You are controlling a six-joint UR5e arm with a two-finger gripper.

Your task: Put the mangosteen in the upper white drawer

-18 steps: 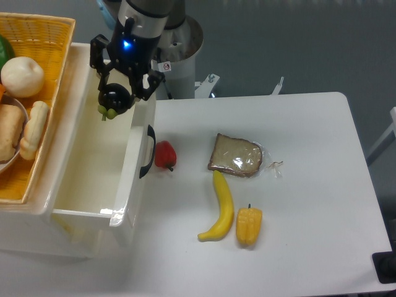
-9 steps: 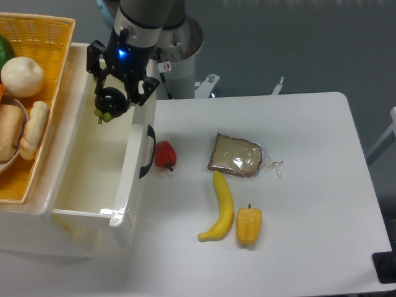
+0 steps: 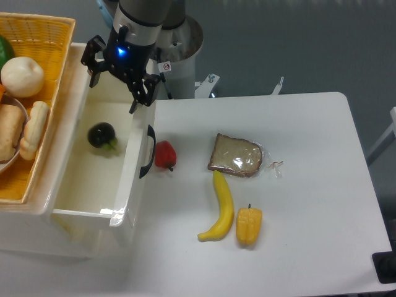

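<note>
1. The flat white table (image 3: 297,235) fills most of the view, its rounded corners toward the right.
2. The large glossy white plastic drawer (image 3: 137,185) with thick walls sits open at the table's left edge; a black curved handle (image 3: 147,151) is on its front wall, facing the table.
3. The woven yellow basket (image 3: 43,37) stands just left of the drawer, holding a white round ball (image 3: 22,76) and pale bread rolls (image 3: 31,130).
4. The robot arm's black two-finger gripper (image 3: 114,77), with a blue light glowing on its body, hangs above the far end of the drawer. Its fingers (image 3: 137,93) are spread wide apart and hold nothing; they touch neither the fruit nor, as far as I can see, the drawer walls.
5. A yellow banana (image 3: 221,207) lies on the table, curving toward the front edge.
6. A slice of brown bread in a clear wrapper (image 3: 236,154) lies just behind the banana's upper tip.
7. A small yellow bell pepper (image 3: 249,225) rests just right of the banana's lower end.
8. The small round dark purple-black mangosteen (image 3: 101,135) lies on the drawer floor, below the open fingers and apart from them, greenish lobes at its lower side.
9. A small red pepper (image 3: 165,154) sits on the table just beside the drawer handle.
</note>
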